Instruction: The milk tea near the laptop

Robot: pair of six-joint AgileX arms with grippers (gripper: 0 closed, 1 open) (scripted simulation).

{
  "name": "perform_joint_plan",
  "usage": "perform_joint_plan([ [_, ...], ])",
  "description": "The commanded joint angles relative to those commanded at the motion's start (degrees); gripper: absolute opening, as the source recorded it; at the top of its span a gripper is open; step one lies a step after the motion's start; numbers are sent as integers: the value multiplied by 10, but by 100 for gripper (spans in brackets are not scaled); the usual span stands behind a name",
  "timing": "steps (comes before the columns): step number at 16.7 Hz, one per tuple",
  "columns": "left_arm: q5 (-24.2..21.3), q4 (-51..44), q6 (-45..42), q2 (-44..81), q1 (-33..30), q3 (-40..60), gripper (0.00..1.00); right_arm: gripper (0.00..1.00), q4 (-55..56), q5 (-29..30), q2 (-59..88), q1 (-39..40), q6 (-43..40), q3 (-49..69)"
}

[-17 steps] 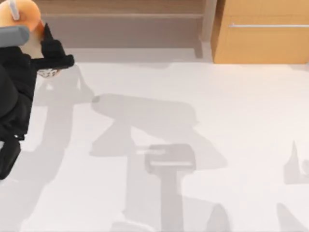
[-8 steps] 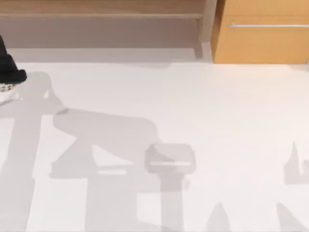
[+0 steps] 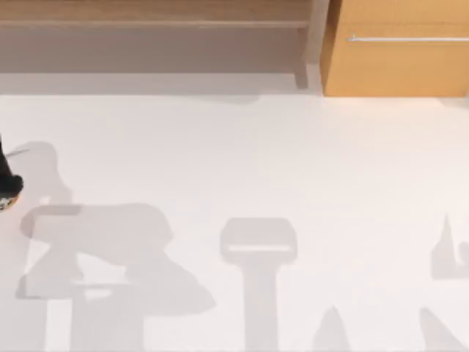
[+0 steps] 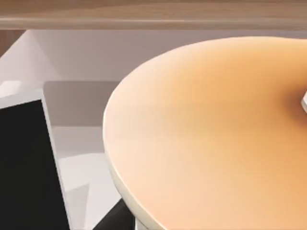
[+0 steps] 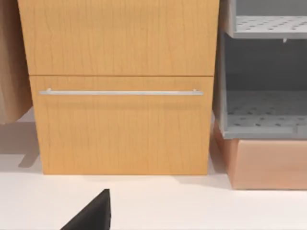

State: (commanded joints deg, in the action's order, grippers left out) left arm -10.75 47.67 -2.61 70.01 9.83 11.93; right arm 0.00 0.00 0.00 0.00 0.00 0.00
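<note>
- Left gripper (image 3: 6, 192): a dark sliver at the top view's left edge, mostly cut off; whether it is wide, narrow or holding cannot be told.
- Milk tea (image 4: 211, 134): its orange lid looms close in the left wrist view, cup body hidden.
- Laptop (image 4: 24, 167): black screen just beside the lid, cropped.
- White table (image 3: 293, 183); wooden drawer cabinet (image 5: 120, 86) behind it.

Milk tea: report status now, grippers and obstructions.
Left gripper at the table's far left edge. Milk tea's orange lid close under the left wrist camera, laptop beside it. Right arm parked facing the wooden drawer cabinet.
</note>
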Motion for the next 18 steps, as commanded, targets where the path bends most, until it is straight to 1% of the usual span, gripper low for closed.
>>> perform_joint_plan([
  [3, -13, -14, -2, -9, 8, -10, 0, 100, 0, 0, 0, 0, 0, 0],
  [9, -11, -10, -3, -5, 6, -8, 0, 100, 0, 0, 0, 0, 0, 0],
  [13, -10, 21, -2, 11, 5, -10, 0, 100, 0, 0, 0, 0, 0, 0],
  [18, -10, 84, -2, 45, 4, -13, 0, 100, 0, 0, 0, 0, 0, 0],
])
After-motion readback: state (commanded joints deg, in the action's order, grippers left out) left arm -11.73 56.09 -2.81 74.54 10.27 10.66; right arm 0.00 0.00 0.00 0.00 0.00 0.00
